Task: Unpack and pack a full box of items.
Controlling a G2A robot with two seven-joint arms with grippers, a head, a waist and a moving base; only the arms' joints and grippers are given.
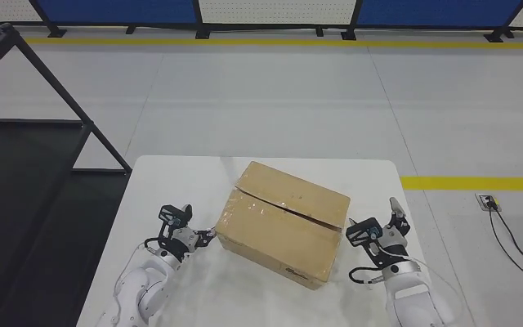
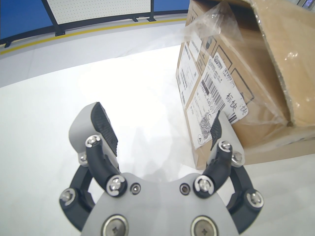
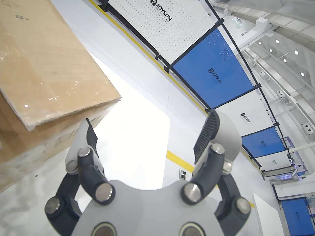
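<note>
The cardboard box (image 1: 282,233) is sitting on the white bench (image 1: 163,180), between the two end effectors, with its top flaps down but not quite flat.

The left end effector (image 2: 157,114) is hovering low over the bench with its fingers spread wide and gripping nothing. The box's labelled end face (image 2: 214,94) is standing just ahead of it and to one side. One finger pad (image 2: 216,126) is lying right against the lower corner of that face, though actual contact is impossible to judge. Loose clear tape (image 2: 211,23) is hanging off the box's upper edge above this end effector.

The right end effector (image 3: 150,119) is moving near the box's opposite end, likewise wide open and empty. The box is lying just beside its nearer finger (image 3: 89,133), and a slightly raised top flap (image 3: 44,57) is jutting out above that finger. Its other finger is pointing away from the box.
</note>
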